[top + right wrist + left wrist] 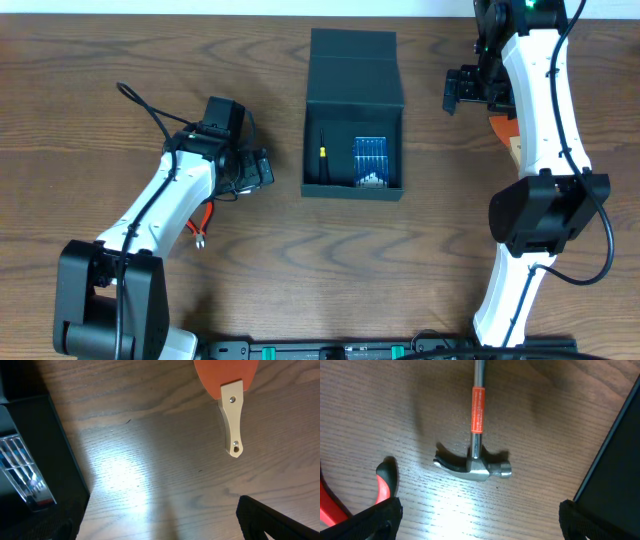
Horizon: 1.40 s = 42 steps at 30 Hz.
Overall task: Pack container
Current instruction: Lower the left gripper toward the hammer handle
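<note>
The container [352, 75] is a dark, nearly black square box in the middle of the table, with its flap lid lying open at the back. Inside lie a blue case of bits [370, 160] and a thin tool with a yellow band [323, 160]. My left gripper [255, 168] hovers open just left of the box. In its wrist view a small steel hammer [475, 462] lies on the wood ahead of the gripper [480, 525], with the container wall [615, 460] to the right. My right gripper [455, 92] hangs open to the right of the box, nothing between its fingers [275, 520].
Red-handled pliers [200, 222] lie under the left arm and show at the left of the wrist view [385, 482]. An orange scraper with a pale wooden handle [231, 410] lies on the table right of the box, partly under the right arm [505, 135].
</note>
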Available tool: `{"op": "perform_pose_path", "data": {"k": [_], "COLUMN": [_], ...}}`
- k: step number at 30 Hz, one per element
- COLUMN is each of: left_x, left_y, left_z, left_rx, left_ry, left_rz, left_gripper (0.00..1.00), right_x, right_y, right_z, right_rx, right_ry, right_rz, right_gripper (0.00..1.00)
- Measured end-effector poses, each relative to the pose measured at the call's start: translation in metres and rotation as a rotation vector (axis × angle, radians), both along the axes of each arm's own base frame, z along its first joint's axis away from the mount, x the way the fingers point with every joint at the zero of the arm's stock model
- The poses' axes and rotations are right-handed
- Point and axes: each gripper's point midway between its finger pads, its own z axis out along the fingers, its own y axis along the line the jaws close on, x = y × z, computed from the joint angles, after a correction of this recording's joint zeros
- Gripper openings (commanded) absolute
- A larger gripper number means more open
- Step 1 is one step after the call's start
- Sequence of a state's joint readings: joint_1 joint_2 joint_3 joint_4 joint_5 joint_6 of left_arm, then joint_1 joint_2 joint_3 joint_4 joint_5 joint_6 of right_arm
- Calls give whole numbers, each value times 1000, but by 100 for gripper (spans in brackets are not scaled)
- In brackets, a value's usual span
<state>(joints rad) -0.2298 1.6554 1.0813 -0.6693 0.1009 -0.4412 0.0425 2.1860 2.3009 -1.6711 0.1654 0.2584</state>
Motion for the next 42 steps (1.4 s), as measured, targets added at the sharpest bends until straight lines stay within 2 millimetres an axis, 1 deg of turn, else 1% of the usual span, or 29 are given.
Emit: {"op": "perform_pose_path", "data": {"k": [4, 6, 8, 12, 15, 26, 33, 42], "left_x": [1, 0, -2, -9, -12, -2, 5, 6], "left_y": [0, 0, 1, 2, 3, 0, -3, -3], "left_z": [-1, -5, -13, -38, -49, -49, -48, -47], "left_rx": [1, 5, 14, 37, 49, 51, 42, 33], "left_ry": [-1, 13, 38, 112, 143, 94, 66, 66], "left_rz": [0, -1, -6, -42, -75, -174, -166, -122], "left_gripper": [99, 99, 99, 99, 99, 99, 100, 99], "right_x": [0, 0, 0, 0, 0, 0, 0, 0], "right_y": [0, 0, 0, 0, 0, 0, 0, 0], "right_z": [0, 0, 0, 0, 0, 0, 0, 0], "right_rx": [0, 0, 0, 0, 0, 0, 0, 0], "right_ry": [0, 0, 0, 0, 0, 0, 0, 0], "right_rz": [0, 0, 0, 0, 0, 0, 0, 0], "right_gripper": [99, 99, 99, 99, 99, 99, 99, 99]}}
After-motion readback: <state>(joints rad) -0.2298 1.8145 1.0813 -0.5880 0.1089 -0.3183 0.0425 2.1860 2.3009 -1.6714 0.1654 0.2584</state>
